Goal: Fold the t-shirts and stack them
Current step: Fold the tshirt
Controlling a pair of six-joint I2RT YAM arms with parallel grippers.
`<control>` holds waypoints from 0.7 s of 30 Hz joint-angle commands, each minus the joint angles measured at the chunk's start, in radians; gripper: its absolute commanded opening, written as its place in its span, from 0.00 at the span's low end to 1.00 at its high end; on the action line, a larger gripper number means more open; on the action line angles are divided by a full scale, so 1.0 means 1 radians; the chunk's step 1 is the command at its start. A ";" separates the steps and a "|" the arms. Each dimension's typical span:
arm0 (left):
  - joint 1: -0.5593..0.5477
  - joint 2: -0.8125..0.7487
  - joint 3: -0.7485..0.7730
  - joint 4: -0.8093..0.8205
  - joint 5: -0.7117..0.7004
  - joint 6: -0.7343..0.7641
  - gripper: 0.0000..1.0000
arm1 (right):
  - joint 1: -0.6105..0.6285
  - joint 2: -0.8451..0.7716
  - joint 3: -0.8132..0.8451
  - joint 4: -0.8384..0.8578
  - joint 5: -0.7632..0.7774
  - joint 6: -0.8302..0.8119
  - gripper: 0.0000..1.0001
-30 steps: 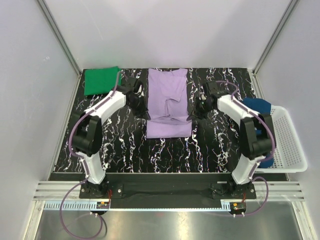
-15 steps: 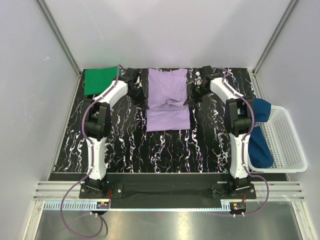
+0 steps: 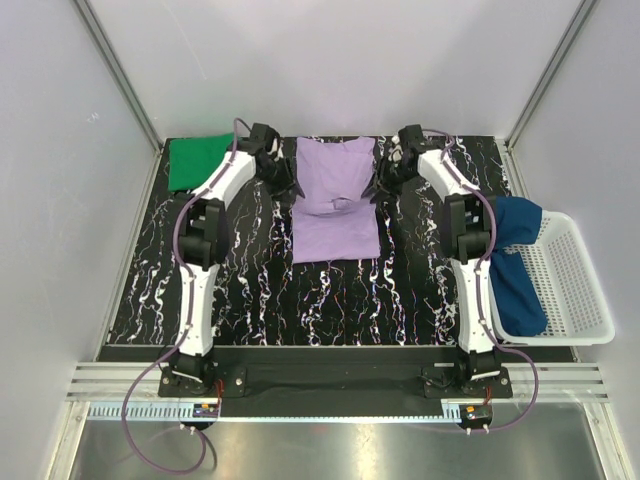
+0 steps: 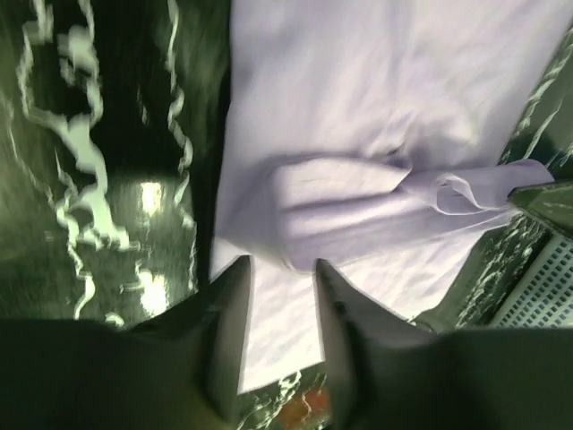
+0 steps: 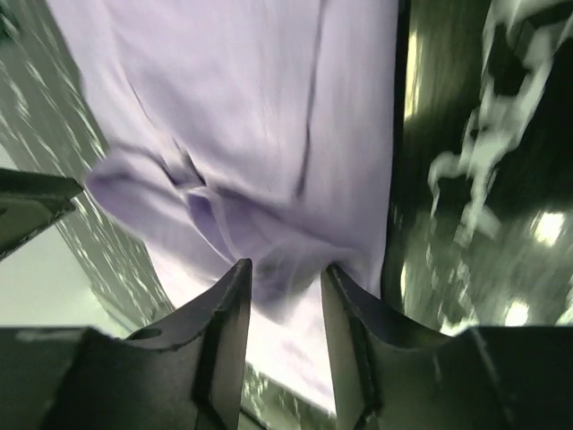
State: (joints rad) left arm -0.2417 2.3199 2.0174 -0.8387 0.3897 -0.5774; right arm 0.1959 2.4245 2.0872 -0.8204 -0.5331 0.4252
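The purple shirt is spread at the far middle of the surface, with a rumpled ridge across its middle; its crosswise fold is judged to be under way. The jaws of the left arm and right arm are held over its side edges, partly parted, with no cloth between them. A green shirt is folded at far left; a blue shirt is draped in the basket. A fresh grip on the edges is probably called for.
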 commanded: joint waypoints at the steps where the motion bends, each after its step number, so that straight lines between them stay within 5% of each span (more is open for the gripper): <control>1: 0.035 0.006 0.154 0.049 0.026 0.007 0.45 | -0.039 0.071 0.167 -0.003 -0.024 0.046 0.44; 4: 0.035 -0.071 0.134 0.062 0.023 0.034 0.50 | -0.038 0.084 0.287 -0.091 -0.015 0.038 0.53; 8: -0.002 -0.240 -0.129 0.133 0.047 0.051 0.51 | -0.013 -0.127 0.017 -0.022 0.070 0.005 0.66; 10: -0.039 -0.319 -0.247 0.202 0.078 0.041 0.46 | 0.020 -0.192 -0.093 0.016 0.090 -0.003 0.64; 13: -0.102 -0.352 -0.407 0.269 0.098 0.036 0.36 | 0.088 -0.264 -0.258 0.081 0.110 -0.017 0.51; 17: -0.145 -0.353 -0.509 0.326 0.115 0.031 0.34 | 0.116 -0.399 -0.528 0.263 0.157 0.013 0.29; 20: -0.143 -0.308 -0.514 0.317 0.118 0.024 0.32 | 0.111 -0.404 -0.575 0.303 0.159 0.006 0.19; 21: -0.143 -0.297 -0.505 0.284 0.095 0.027 0.30 | 0.105 -0.388 -0.560 0.282 0.151 -0.003 0.04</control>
State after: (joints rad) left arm -0.4149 1.9938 1.5021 -0.5892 0.4870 -0.5518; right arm 0.3393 2.0666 1.5242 -0.6422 -0.4225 0.4282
